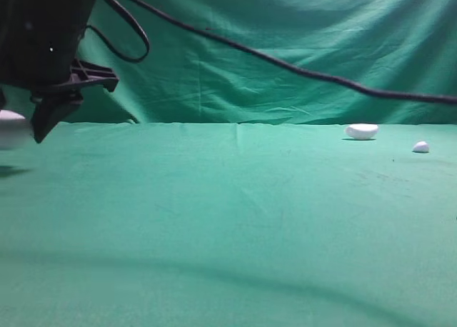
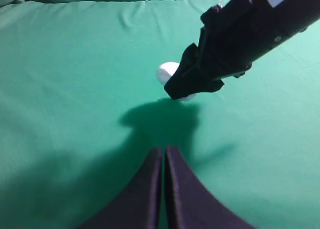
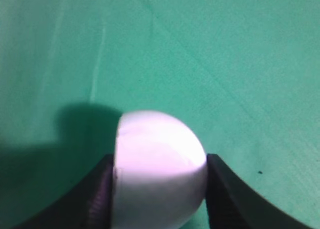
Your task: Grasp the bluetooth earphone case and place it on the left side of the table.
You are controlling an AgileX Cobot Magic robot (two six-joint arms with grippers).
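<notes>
The bluetooth earphone case is a smooth white rounded box held between the black jaws of my right gripper. In the exterior high view the right gripper has reached across to the far left edge and holds the case a little above the green table. The left wrist view shows the same gripper on the case, with its shadow on the cloth. My left gripper is shut and empty, hovering short of the case. It does not show in the exterior high view.
A white half-dome object and a tiny white lump lie at the back right of the table. A black cable hangs across the green backdrop.
</notes>
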